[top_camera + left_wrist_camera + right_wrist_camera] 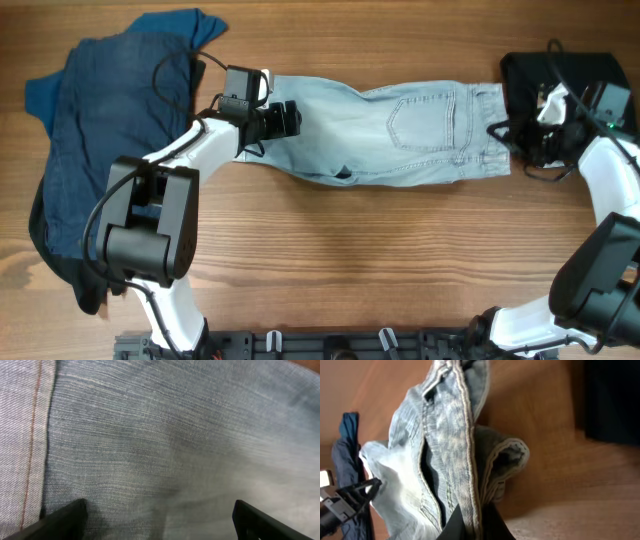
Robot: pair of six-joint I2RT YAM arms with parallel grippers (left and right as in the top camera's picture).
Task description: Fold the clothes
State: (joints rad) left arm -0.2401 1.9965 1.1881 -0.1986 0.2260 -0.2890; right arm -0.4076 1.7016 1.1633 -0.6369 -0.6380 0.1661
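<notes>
Orange seam (34, 435) on clothes (175, 435), left-wrist only

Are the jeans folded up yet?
Not yet: the jeans lie stretched out long and flat across the table.

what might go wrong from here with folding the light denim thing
The right gripper is shut on just the waistband edge of the clothes, so a pull may slip it free. The left gripper stands open over flat denim with no edge between its fingers; closing there may catch nothing or only the top layer. The black garment lies beside the right end and might get dragged along.
</notes>
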